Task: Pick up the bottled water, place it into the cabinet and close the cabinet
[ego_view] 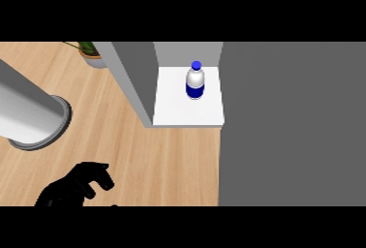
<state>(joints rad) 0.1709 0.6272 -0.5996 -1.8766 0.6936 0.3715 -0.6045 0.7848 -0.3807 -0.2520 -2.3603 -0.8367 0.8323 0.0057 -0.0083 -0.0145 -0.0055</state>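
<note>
A: Head view, entries from the left edge. Item one?

B: A large grey cylinder (28,114), tilted, with a round rim at its lower end resting over the wooden counter (143,160). It runs off the picture's left side.

A: Item two?

B: The left hand (80,186), black, low in the view near the bottom edge. Its fingers are curled downward and hold nothing. Bare wood lies between it and the cabinet.

A: Item three?

B: A potted plant (89,53) at the top edge, just left of the cabinet's wall, partly cut off.

A: Item four?

B: The cabinet (136,82), open: a grey left wall and a white shelf floor whose front edge meets the wood.

A: Item five?

B: The bottled water (195,82), upright on that white floor, blue cap and blue band, standing toward the back and nearer the right side.

A: Item six?

B: A broad dark grey panel (293,126), probably the cabinet door, filling the view's right side from top to bottom and bordering the shelf's right edge.

A: The right hand?

B: Not in view.
</note>
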